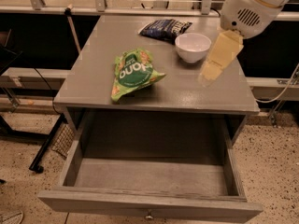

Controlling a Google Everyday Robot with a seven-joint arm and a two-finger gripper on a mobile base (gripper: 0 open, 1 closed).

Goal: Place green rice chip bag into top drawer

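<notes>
A grey table (93, 73) stands on a speckled floor (273, 148), with dark space and pale metal rails behind it, and I take the white bowl (192, 46) near its back right as my mark for everything else. My gripper (211, 71) hangs just to the right of that bowl, a pale cream piece slanting down and to the left from the round white housing of my arm (252, 8), which sits above and to the right of the bowl. The gripper's lower end is over bare tabletop in front of the bowl and a little to its right. I cannot tell how far open it is, and I see nothing in its hold. The green rice chip bag (133, 73) lies flat on the table to the left of the bowl and nearer the front edge, well apart from my gripper, with its dark green round logo facing up. A dark blue snack bag (164, 29) lies just behind the bowl and to its left, close to its rim. The top drawer (149, 176) is pulled far out below and in front of the bowl, under the table's front edge, its grey inside open to view. A small metal knob (149, 215) sits at the middle of its flat front.
</notes>
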